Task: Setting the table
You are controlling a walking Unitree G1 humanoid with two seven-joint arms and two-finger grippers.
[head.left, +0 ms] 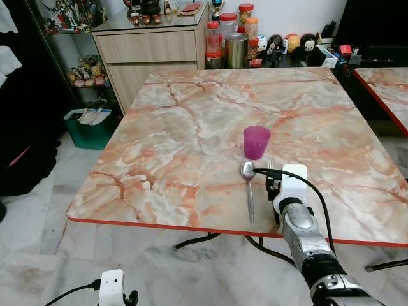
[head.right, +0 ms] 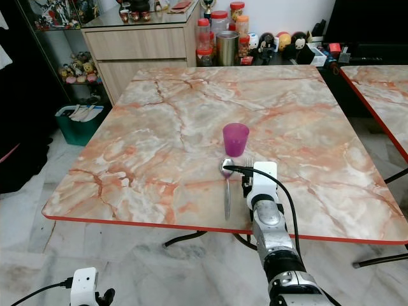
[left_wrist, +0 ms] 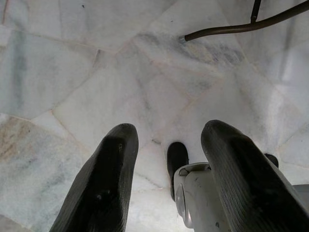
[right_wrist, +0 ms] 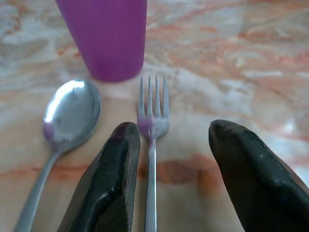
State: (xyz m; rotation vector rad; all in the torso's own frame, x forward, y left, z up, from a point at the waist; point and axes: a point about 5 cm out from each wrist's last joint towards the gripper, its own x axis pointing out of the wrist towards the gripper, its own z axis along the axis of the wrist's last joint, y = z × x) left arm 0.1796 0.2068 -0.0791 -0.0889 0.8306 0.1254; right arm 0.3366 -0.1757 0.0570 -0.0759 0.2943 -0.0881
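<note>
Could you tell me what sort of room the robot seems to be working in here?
Most likely a home dining area: a marble-patterned table bears a purple cup, spoon and fork, and a wooden sideboard stands behind with food jars beside it.

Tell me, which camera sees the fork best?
The right wrist view: the fork lies close up, tines sharp, between the open right gripper fingers, beside the spoon. Both eye views show just its small tines; the left wrist view faces the floor.
</note>
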